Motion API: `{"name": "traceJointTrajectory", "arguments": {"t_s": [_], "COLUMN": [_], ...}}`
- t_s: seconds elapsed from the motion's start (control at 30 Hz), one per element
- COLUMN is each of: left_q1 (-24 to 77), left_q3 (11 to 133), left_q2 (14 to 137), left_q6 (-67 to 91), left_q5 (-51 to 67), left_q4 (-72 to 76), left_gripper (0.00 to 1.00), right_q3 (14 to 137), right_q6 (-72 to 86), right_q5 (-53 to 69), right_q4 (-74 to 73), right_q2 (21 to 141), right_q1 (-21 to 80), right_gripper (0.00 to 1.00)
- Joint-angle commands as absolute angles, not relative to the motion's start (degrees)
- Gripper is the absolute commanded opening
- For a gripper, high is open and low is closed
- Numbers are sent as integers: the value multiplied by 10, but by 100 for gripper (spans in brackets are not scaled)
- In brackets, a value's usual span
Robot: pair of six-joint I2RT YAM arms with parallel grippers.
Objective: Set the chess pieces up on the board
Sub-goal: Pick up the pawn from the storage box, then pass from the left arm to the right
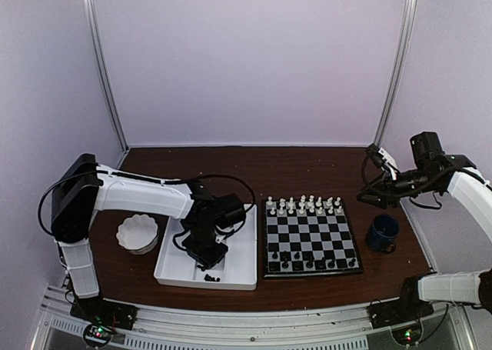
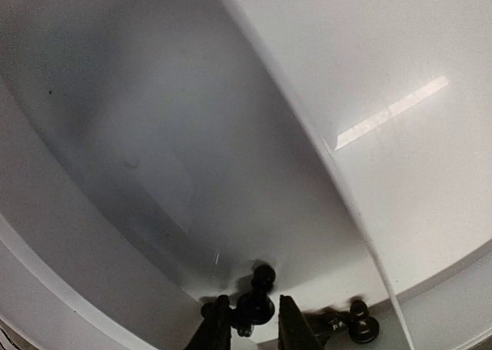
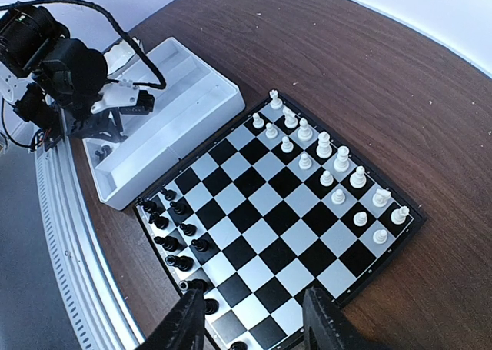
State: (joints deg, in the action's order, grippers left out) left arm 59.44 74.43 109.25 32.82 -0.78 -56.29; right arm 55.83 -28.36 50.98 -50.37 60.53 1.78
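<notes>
Chess pieces (image 1: pixel 306 205) stand upright on the board (image 1: pixel 311 235), white along its two far rows and black along the near ones. The board sits on a dark brown wooden counter (image 1: pixel 307 165) closed in by pale lilac walls (image 1: pixel 246 58). A few black men (image 1: pixel 211 276) lie in the near compartment of the white divided tray (image 1: pixel 238 269), left of the board. My left tool (image 2: pixel 255 331) straddles a black pawn (image 2: pixel 260 296) there. Its long axis runs in line with my fingers, head pointing away from them. I cannot tell whether I'm clamping it. My right tool (image 3: pixel 257 319) hangs open, high at the board's right.
</notes>
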Motion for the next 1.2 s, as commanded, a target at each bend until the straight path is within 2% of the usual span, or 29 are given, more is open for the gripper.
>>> {"name": "traceJointTrajectory", "arguments": {"t_s": [0.0,0.33,0.63,0.73,0.87,1.0,1.17], "left_q1": [592,591,591,591,592,592,595], "left_q3": [753,757,744,709,670,649,621], "left_q2": [1109,1108,979,924,867,834,802], "left_q6": [319,317,280,253,226,228,256], "left_q5": [0,-8,-38,-26,47,111,140], "left_q4": [-576,-575,-510,-446,-341,-265,-185], "left_gripper": [22,10,5,5,5,6,5], "right_q3": [554,554,591,627,686,745,834], "right_q6": [-289,-288,-303,-318,-313,-298,-267], "right_q5": [515,516,527,519,495,481,497], "right_q4": [-506,-506,-534,-560,-572,-566,-574], "right_q2": [602,601,614,646,695,760,856], "right_q1": [17,17,30,75,173,280,363], "right_gripper": [46,46,46,46,46,45,43]}}
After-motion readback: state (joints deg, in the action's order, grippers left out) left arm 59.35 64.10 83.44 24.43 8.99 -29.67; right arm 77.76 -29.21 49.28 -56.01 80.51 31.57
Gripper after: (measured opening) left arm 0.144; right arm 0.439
